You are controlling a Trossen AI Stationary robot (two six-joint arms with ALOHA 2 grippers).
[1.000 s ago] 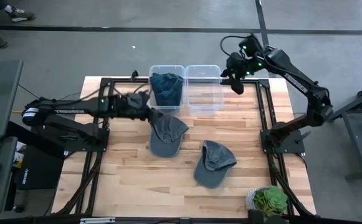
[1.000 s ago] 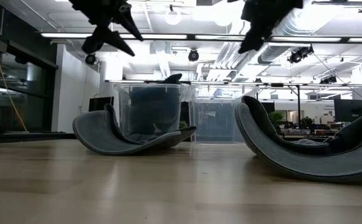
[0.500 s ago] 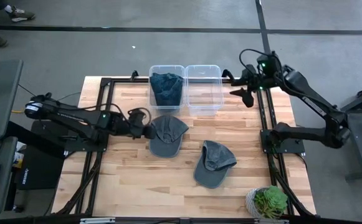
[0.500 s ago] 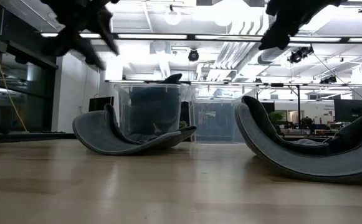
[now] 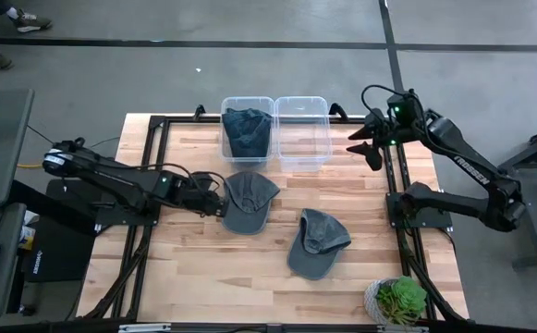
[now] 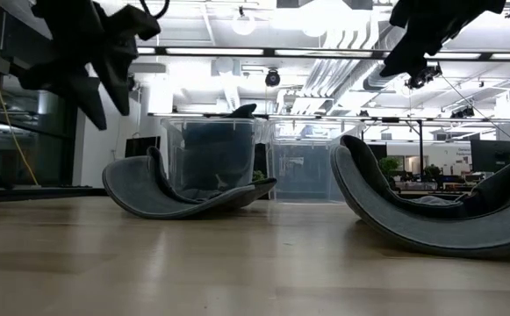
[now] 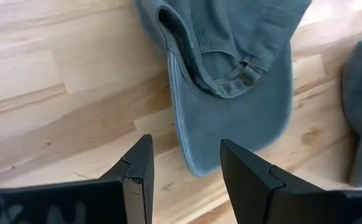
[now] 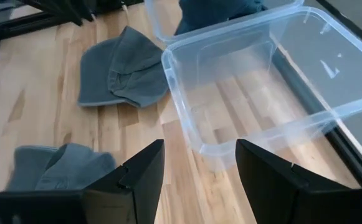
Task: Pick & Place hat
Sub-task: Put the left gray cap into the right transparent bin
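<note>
Grey floor (image 5: pixel 250 65), bright ceiling lights (image 6: pixel 263 51).

Open left gripper (image 7: pixel 184 168) above hat (image 7: pixel 233 81)

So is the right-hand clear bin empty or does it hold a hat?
Empty: the right bin shows only bare wood through its floor, while the left bin holds a dark hat.

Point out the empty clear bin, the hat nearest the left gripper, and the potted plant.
empty clear bin (image 5: pixel 302 129), high view, on its bare floor.
hat nearest the left gripper (image 5: pixel 246 200), high view, on the crown.
potted plant (image 5: pixel 400 298), high view, on the leaves.
</note>
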